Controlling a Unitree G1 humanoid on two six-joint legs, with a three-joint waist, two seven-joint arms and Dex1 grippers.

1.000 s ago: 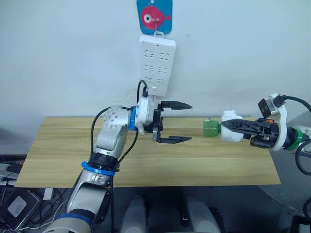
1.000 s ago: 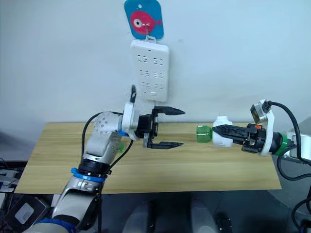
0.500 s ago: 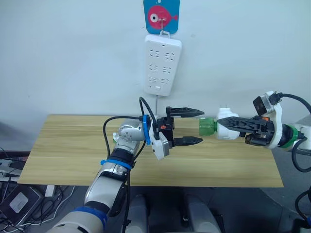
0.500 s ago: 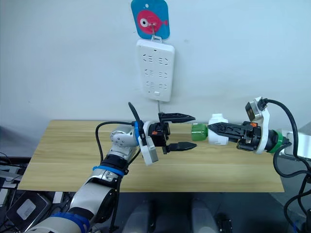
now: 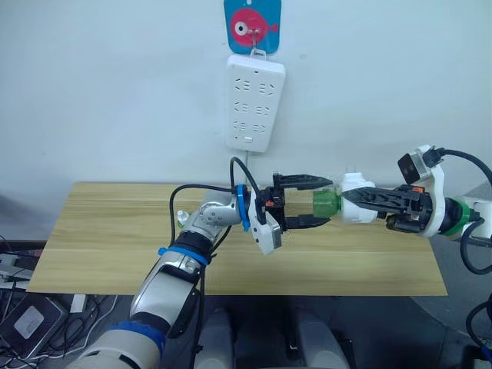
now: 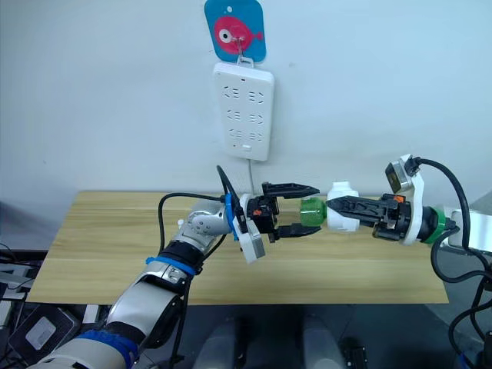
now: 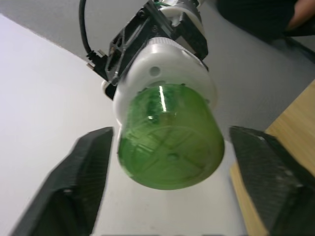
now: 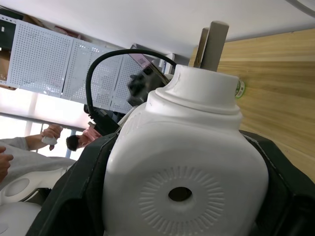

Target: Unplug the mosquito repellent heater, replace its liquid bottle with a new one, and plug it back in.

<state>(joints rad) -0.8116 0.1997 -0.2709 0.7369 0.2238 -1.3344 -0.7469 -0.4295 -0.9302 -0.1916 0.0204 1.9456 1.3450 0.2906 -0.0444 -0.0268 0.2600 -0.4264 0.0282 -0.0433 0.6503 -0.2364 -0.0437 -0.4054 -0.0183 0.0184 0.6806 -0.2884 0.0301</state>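
right gripper [image 5: 361, 201] pinches the mosquito repellent heater [image 5: 355, 197], held unplugged above the wooden table [image 5: 108, 246] below the power strip [image 5: 254, 103]. its liquid bottle [image 5: 327, 204] still sits in the heater, pointing at the left gripper [image 5: 311, 201], whose spread fingers [image 7: 83, 179] flank the bottle without touching. risk: an off-centre closure may slip off the smooth bottle, or twist the heater in its grip.

Heater [image 5: 356, 208] — plain white, with a ring of fine radial ribs around its vent. Liquid bottle [image 5: 328, 204]: translucent green. Both claws, left [image 5: 314, 201] and right [image 5: 355, 197], black. Surface [image 5: 100, 238] — pale wood grain. Power strip [image 5: 254, 103] white; tag [image 5: 252, 26] at its 12 o'clock blue with a pink-red fish.
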